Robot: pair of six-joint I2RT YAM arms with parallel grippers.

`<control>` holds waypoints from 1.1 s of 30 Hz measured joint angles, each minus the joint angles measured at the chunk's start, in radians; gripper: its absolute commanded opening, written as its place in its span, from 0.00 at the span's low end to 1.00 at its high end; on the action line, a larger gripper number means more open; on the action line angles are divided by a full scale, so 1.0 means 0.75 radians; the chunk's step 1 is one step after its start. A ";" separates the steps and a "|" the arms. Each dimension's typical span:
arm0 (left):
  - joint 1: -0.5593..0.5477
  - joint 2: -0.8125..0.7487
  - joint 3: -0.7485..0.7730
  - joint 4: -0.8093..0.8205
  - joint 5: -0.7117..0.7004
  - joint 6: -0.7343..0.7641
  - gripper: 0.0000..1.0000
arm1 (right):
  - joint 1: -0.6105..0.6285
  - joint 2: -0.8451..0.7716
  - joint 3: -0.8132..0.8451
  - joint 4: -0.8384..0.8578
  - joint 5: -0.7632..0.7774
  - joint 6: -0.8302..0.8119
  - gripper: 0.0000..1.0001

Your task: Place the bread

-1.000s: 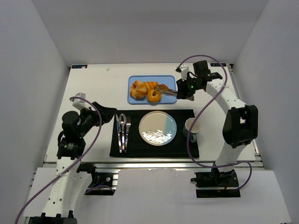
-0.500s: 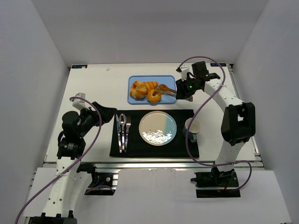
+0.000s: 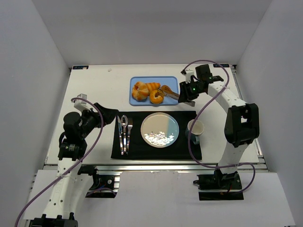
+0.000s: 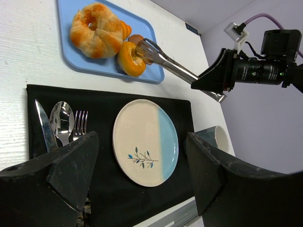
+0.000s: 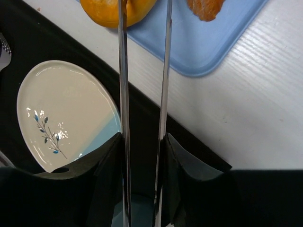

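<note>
Four bread rolls lie on a blue tray (image 3: 138,81): a large one (image 3: 140,90), one beside it (image 3: 153,86), a small round one (image 3: 156,97) and a brown one. My right gripper (image 3: 185,91) is shut on metal tongs (image 3: 171,92) that reach left over the tray to the small roll (image 4: 129,59). In the right wrist view the tong arms (image 5: 122,94) run up over that roll (image 5: 113,12), with their tips out of frame. The cream and blue plate (image 3: 160,129) sits bare on the black mat. My left gripper (image 3: 111,115) is open and empty left of the mat.
A knife, spoon and fork (image 3: 124,134) lie on the left of the black mat (image 3: 184,149). A cup (image 3: 194,128) stands at the mat's right edge, close below the right arm. White walls enclose the table on three sides.
The right wrist has shifted slightly and the tongs stay at the small roll on the tray. The left arm has not moved.
</note>
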 measured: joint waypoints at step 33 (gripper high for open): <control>0.000 -0.057 -0.001 -0.002 -0.006 -0.027 0.84 | -0.160 -0.263 -0.178 -0.106 -0.427 0.014 0.03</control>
